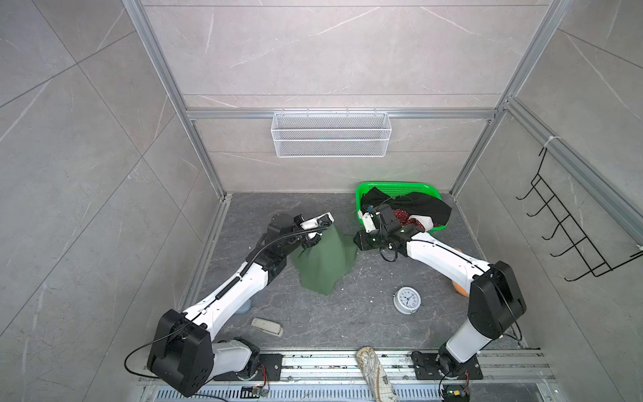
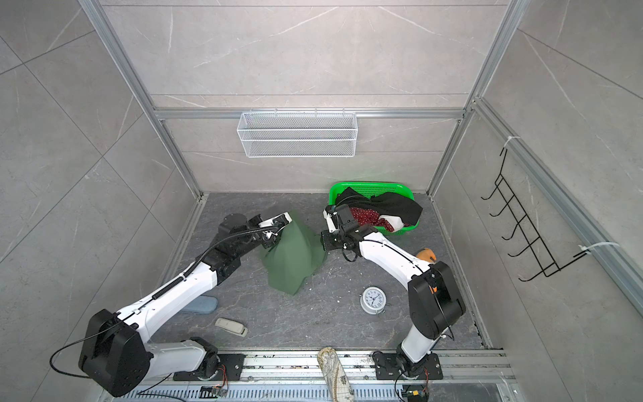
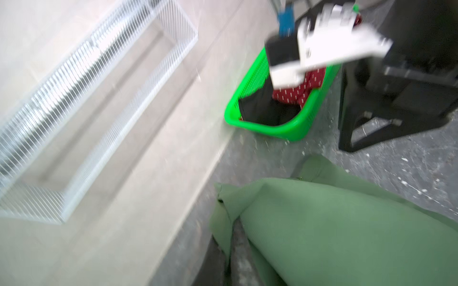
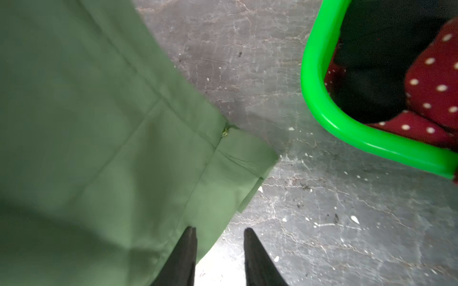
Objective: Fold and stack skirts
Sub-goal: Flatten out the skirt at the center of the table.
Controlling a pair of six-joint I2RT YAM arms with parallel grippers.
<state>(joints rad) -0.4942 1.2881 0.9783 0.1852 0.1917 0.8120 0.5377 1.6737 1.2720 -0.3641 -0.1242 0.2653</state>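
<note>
– Left gripper (image 1: 313, 238) is shut on the green skirt (image 1: 325, 259), as I read it. The cloth rises into a tent from that one pinch, and the rest drapes down onto the table (image 1: 330, 323).
– Why hold it up like that?
– My guess is that the hanging weight pulls the creases out and shows me the edges before I lay it flat. I can't see the fingertips on the left wrist camera, only cloth running away from them.
– And the right gripper?
– The right gripper (image 4: 219, 231) hovers at the skirt's right-hand corner, jaws a modest way apart, holding nothing. One fingertip (image 4: 188, 247) is over the hem, the other over bare table. I judge it's placed to take that corner, so both arms can spread the skirt.
– Where exactly is the skirt?
– Mid-table, between the two arms. Its peak is on the far left side, at the left gripper, and its near edge lies on the surface.
– How does it look?
– Plain olive, matte and thin, with a stitched hem and a seam meeting it at a small notch near the corner. It isn't folded yet. The black skirt (image 1: 428, 207) and the red dotted skirt (image 1: 403, 214) are bundled in the green basket (image 1: 382, 188) at the far right, and the black one spills over the rim.
</note>
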